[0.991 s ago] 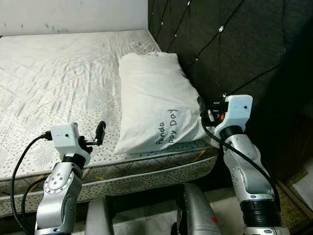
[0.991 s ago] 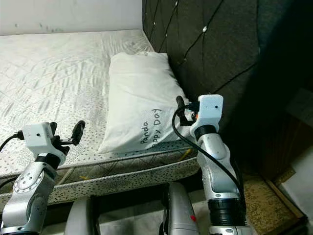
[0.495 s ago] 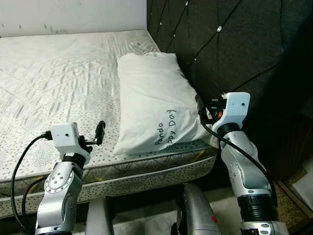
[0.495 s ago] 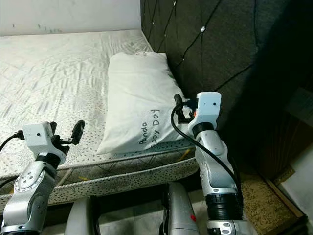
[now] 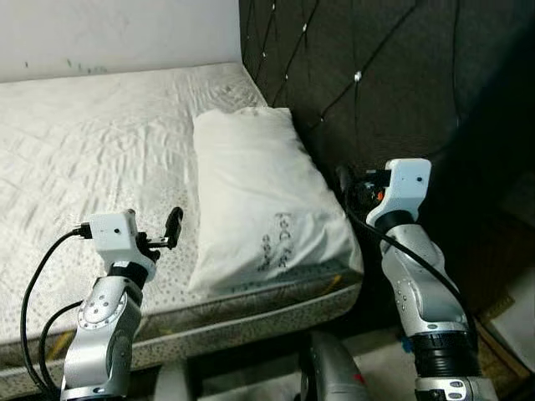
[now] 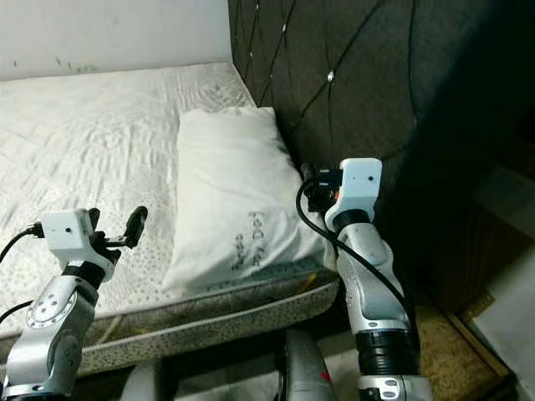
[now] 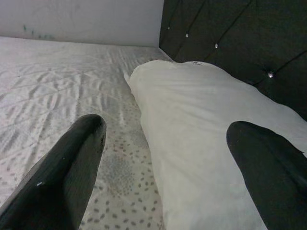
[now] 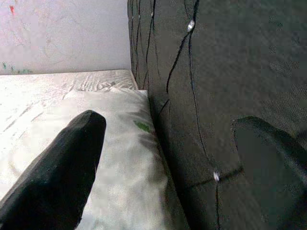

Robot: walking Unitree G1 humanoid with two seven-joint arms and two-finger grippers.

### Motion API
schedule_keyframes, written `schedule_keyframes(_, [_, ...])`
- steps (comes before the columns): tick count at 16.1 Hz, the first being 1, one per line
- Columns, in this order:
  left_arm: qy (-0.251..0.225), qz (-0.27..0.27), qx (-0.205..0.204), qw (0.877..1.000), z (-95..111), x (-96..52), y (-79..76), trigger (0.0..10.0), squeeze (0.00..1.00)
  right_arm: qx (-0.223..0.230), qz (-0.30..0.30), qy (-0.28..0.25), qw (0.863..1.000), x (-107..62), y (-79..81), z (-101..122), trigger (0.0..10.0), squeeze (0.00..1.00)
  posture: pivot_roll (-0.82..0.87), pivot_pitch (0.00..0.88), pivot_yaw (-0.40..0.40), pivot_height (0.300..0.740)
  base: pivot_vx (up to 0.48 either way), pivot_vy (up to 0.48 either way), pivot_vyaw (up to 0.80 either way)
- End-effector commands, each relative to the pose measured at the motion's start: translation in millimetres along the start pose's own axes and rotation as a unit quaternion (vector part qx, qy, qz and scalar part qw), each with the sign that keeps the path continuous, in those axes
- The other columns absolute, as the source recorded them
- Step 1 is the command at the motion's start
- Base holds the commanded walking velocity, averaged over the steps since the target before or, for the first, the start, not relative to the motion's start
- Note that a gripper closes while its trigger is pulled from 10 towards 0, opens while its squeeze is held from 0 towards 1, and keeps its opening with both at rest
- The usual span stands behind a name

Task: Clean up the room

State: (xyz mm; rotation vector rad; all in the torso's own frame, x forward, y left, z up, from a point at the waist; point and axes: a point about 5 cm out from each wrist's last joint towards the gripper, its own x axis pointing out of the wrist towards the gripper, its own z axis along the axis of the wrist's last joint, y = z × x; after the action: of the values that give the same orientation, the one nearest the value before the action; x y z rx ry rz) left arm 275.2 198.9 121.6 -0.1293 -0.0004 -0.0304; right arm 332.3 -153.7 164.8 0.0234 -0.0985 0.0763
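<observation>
Pillow (image 5: 259, 192) with illegible dark lettering

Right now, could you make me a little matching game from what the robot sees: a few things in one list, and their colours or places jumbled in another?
Things:
1. pillow
2. headboard
3. left pincer
4. right pincer

Descriptions:
A. dark, quilted, studded
B. white, with writing on it
C. open, between pillow and headboard
D. open, over the mattress beside the pillow

Pairs: 1-B, 2-A, 3-D, 4-C
</observation>
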Motion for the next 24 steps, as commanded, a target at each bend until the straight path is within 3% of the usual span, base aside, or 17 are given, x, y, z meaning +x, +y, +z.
schedule_keyframes(1, [-0.002, -0.001, 0.005, 1.0, 2, 1.8, 0.3, 10.0, 0.0, 0.003, 0.005, -0.006, 1.0, 3.3, 1.3, 5, 10.0, 0.0, -0.13, 0.0, -0.015, 0.682, 0.0, 0.0, 0.0])
schedule_keyframes(6, [-0.002, 0.0, 0.007, 1.0, 2, 2.0, 0.0, 10.0, 0.0, 0.002, 0.005, -0.006, 1.0, 2.9, 0.6, 5, 10.0, 0.0, -0.13, 0.0, -0.014, 0.74, 0.0, 0.0, 0.0])
schedule_keyframes(17, [0.006, 0.008, 0.006, 1.0, -1, 8.9, -3.4, 10.0, 0.0, -0.011, -0.004, -0.01, 1.0, 6.4, -1.0, 9, 10.0, 0.0, -0.19, 0.0, 0.007, 0.74, 0.0, 0.0, 0.0])
schedule_keyframes(24, [0.005, 0.011, 0.011, 1.0, 4, 17.8, -0.7, 10.0, 0.0, -0.018, -0.022, 0.006, 1.0, 1.0, -3.0, -1, 10.0, 0.0, -0.19, 0.0, 0.019, 0.74, 0.0, 0.0, 0.0])
